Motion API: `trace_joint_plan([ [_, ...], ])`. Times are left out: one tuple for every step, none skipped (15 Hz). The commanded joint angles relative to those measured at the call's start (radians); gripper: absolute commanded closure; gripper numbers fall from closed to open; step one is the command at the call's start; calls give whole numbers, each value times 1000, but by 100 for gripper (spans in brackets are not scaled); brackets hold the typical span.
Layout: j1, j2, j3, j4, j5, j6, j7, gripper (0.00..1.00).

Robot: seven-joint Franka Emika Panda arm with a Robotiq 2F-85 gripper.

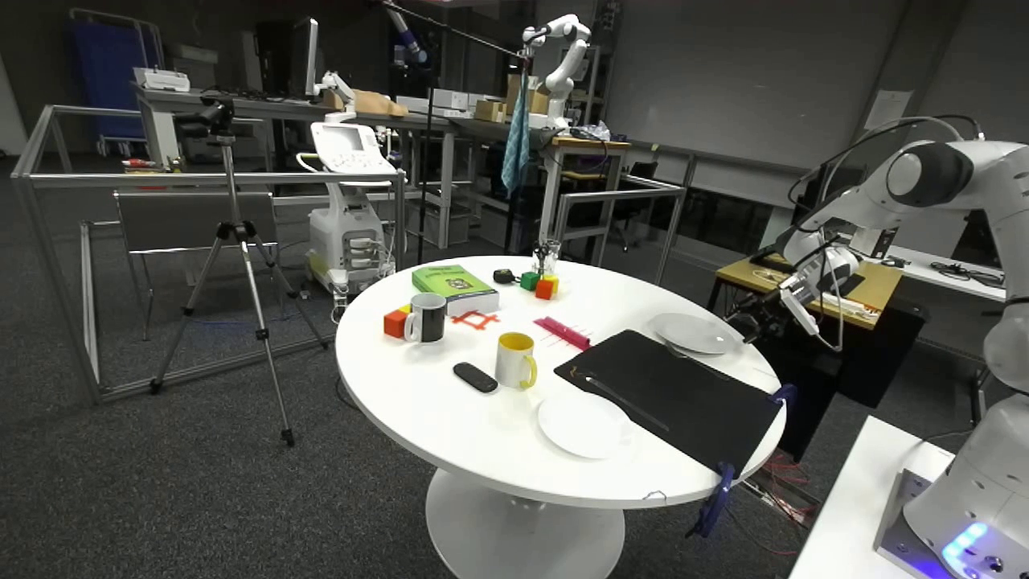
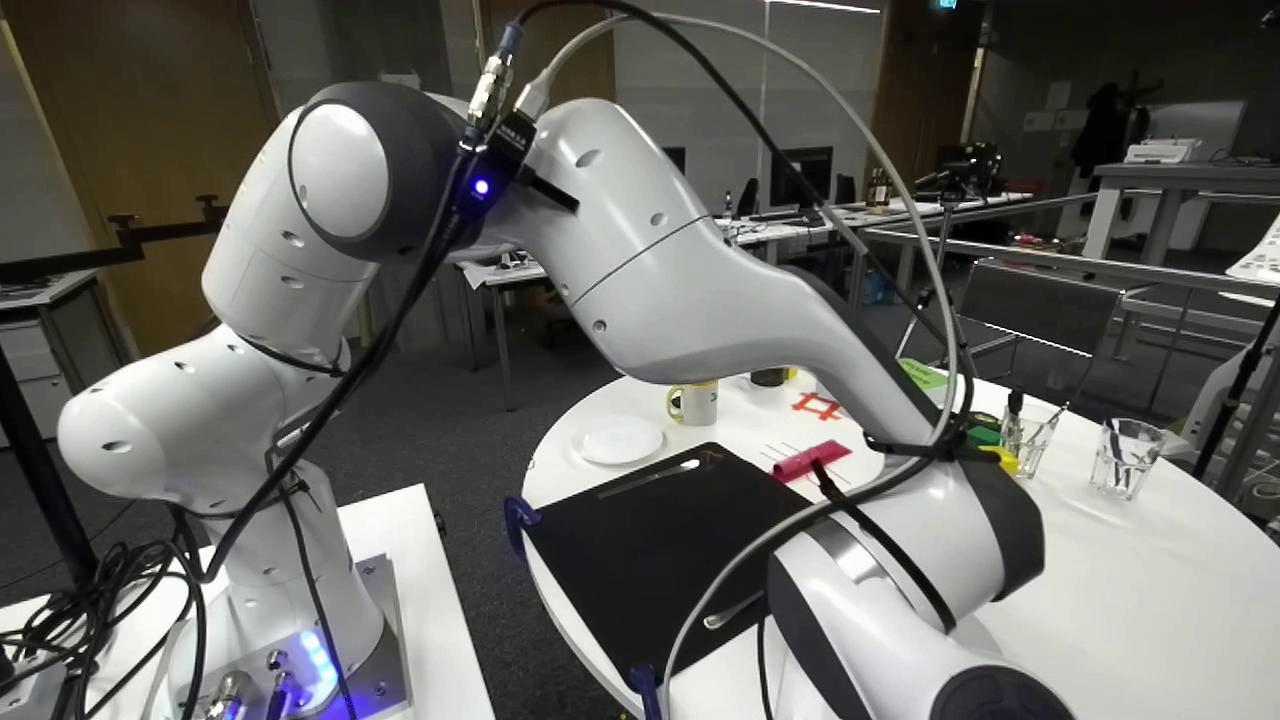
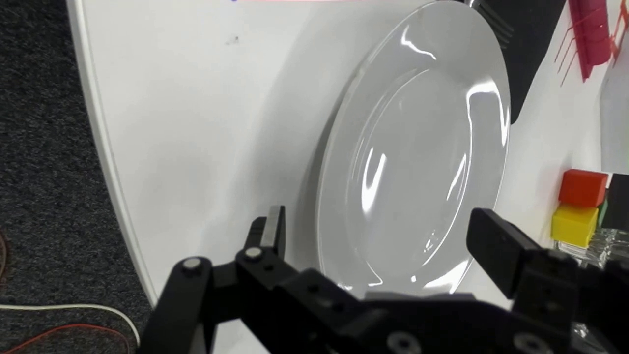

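Jaws spread wide, gripper (image 3: 378,225) nr plate (image 3: 417,147), broad tabletop strip (image 3: 206,147) btwn its rim (image 3: 339,147) & table edge (image 3: 101,142).

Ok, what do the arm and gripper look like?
The arm is white and rounded, with dark grey joint bands, black and pale grey cables along it, and blue lights at its base. The gripper is mostly black, with blocky fingers and grey screw heads.
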Motion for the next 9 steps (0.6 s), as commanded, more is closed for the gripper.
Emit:
trace_joint_plan([
  [13, 15, -5, 21, 1, 16, 35, 0],
  [13, 17, -4, 23, 2, 16, 36, 0],
  [14, 19, -4, 25, 2, 15, 38, 0],
  [13, 19, -3, 24, 4, 14, 38, 0],
  [11, 19, -2, 24, 5, 10, 36, 0],
  [12, 19, -2, 24, 5, 11, 35, 0],
  [11, 19, -2, 24, 5, 10, 34, 0],
  [10, 21, -2, 24, 6, 10, 34, 0],
  [9, 23, -4, 24, 4, 6, 37, 0],
])
